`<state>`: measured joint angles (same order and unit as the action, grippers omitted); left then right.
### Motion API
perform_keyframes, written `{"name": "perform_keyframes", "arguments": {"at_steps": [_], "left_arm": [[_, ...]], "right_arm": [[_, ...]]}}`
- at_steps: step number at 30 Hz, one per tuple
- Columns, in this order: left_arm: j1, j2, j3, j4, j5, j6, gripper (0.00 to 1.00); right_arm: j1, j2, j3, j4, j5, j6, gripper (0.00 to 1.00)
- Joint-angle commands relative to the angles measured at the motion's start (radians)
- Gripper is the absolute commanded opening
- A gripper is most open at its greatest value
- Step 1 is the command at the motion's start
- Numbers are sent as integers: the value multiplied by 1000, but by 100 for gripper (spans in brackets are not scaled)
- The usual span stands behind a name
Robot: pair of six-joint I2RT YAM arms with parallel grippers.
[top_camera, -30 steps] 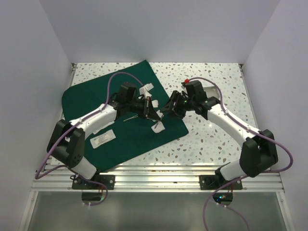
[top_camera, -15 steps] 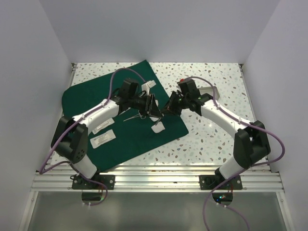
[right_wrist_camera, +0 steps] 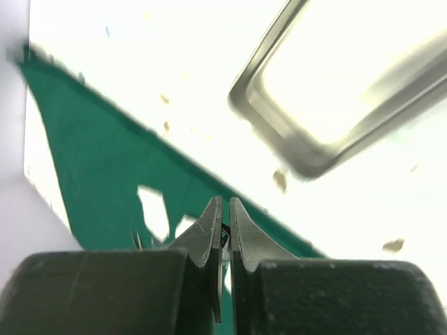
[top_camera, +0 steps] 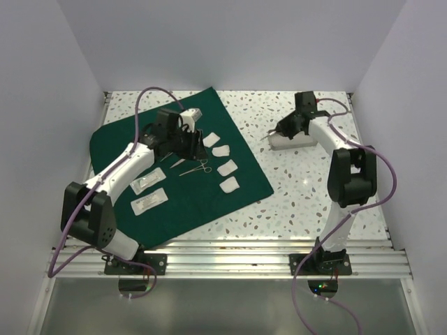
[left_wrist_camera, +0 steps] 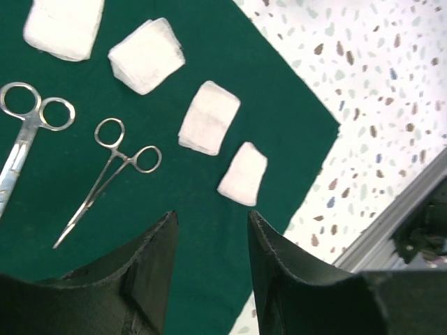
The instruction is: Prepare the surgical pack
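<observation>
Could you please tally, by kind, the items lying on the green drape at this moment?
White gauze pads: 4
Steel scissor-like instruments: 3
White packets: 2
Total on the green drape: 9

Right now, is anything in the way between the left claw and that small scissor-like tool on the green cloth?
Nothing visible. The left gripper hangs open above the green drape. The small forceps lies flat and uncovered just ahead, apart from the gauze pads and the larger instrument.
</observation>
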<state>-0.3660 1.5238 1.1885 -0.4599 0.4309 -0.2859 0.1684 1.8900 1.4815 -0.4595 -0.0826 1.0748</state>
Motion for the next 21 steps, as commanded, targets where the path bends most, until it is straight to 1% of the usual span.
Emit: {"name": "perform_keyframes", "arguments": {"at_steps": [1, 4, 6, 10, 14, 19, 20, 21], "left_arm": [[6, -31, -27, -25, -76, 94, 50], [15, -43, -52, -11, -84, 116, 52], [18, -45, -59, 3, -84, 129, 52], [18, -27, -44, 12, -119, 159, 54], [18, 12, -18, 4, -184, 206, 59], [19, 61, -4, 7, -219, 221, 60], [18, 67, -4, 9, -221, 225, 60], [19, 76, -4, 12, -224, 226, 60]], "right_arm": [[-61, 46, 69, -18, 69, 59, 0], [-99, 83, 118, -48, 80, 48, 0], [-119, 113, 129, -35, 75, 51, 0], [-153, 161, 158, -47, 69, 47, 0], [-162, 193, 183, -45, 75, 33, 1], [-165, 238, 212, -50, 80, 27, 7], [-165, 242, 218, -54, 80, 30, 10], [-193, 247, 220, -62, 80, 31, 10]]}}
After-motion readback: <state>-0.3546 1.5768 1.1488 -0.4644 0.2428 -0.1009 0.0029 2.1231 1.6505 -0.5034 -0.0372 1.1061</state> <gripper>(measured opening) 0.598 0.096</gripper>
